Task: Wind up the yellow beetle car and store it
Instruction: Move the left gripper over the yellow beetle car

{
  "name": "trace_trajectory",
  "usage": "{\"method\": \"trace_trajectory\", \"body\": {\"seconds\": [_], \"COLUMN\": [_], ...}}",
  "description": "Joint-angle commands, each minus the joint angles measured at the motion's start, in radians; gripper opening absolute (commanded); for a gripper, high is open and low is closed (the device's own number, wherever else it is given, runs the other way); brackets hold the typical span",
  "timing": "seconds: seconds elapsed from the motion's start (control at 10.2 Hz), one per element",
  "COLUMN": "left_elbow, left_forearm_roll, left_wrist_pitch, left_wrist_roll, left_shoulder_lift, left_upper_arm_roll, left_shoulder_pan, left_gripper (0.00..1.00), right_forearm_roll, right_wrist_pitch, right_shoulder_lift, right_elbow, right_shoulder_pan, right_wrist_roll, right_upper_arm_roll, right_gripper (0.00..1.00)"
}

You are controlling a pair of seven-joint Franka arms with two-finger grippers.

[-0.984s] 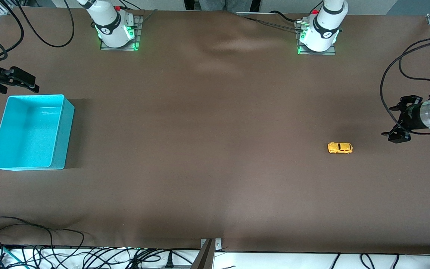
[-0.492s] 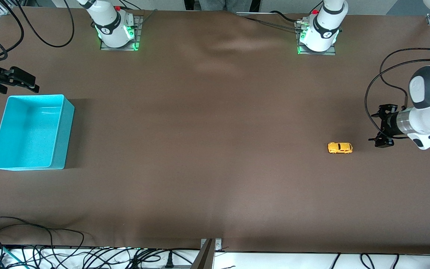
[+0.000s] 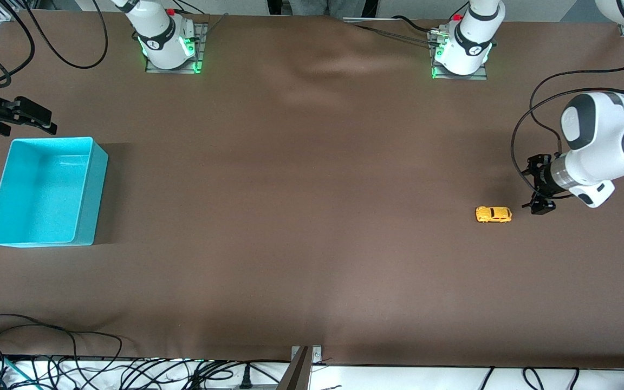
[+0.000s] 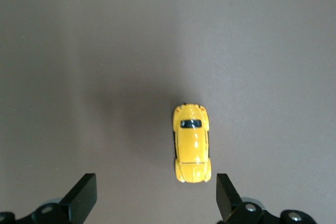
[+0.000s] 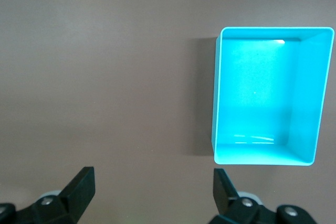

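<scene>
The yellow beetle car [image 3: 493,214] stands on its wheels on the brown table toward the left arm's end. In the left wrist view the car [image 4: 191,142] lies just ahead of the open fingers, closer to one finger [image 4: 227,195]. My left gripper [image 3: 538,187] is open and empty, over the table just beside the car. The turquoise bin [image 3: 46,190] stands empty at the right arm's end; it also shows in the right wrist view [image 5: 268,95]. My right gripper [image 3: 25,115] is open and empty above the table beside the bin, and waits.
The two arm bases [image 3: 168,40] [image 3: 463,46] stand along the table's edge farthest from the front camera. Cables [image 3: 46,346] lie along the table's near edge. A wide stretch of bare brown table lies between car and bin.
My left arm has swung in from the table's end toward the car, and its gripper now hangs just beside the car. The car, the bin and the right gripper have not moved.
</scene>
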Motion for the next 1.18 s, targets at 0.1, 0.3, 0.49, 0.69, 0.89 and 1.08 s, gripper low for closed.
{"method": "trace_trajectory", "body": {"seconds": [0.1, 0.3, 0.49, 0.69, 0.89, 1.08], "left_elbow": [-0.011, -0.010, -0.004, 0.002, 0.007, 0.007], "left_forearm_roll": [0.025, 0.026, 0.026, 0.039, 0.096, 0.115], "left_wrist_pitch": [0.097, 0.156, 0.205, 0.210, 0.228, 0.236], "left_wrist_roll": [-0.037, -0.054, -0.062, -0.065, -0.120, -0.128], "left_shoulder_lift": [0.065, 0.103, 0.131, 0.142, 0.162, 0.159], "left_upper_arm_roll": [-0.009, -0.007, -0.007, -0.007, -0.007, -0.009], "left_shoulder_pan": [-0.005, -0.005, -0.007, -0.008, -0.008, -0.004], "left_gripper": [1.00, 1.00, 1.00, 1.00, 1.00, 1.00], "right_forearm_roll": [-0.015, -0.015, -0.015, -0.015, -0.015, -0.015], "right_wrist_pitch": [-0.009, -0.009, -0.009, -0.009, -0.009, -0.009], "right_shoulder_lift": [0.001, 0.001, 0.001, 0.001, 0.002, 0.002], "right_elbow": [0.009, 0.008, 0.008, 0.008, 0.008, 0.008], "right_shoulder_pan": [0.000, 0.000, 0.000, 0.000, 0.000, 0.000], "right_wrist_roll": [0.012, 0.012, 0.012, 0.012, 0.012, 0.012], "right_upper_arm_roll": [0.003, 0.004, 0.003, 0.004, 0.004, 0.004], "right_gripper": [1.00, 1.00, 1.00, 1.00, 1.00, 1.00]}}
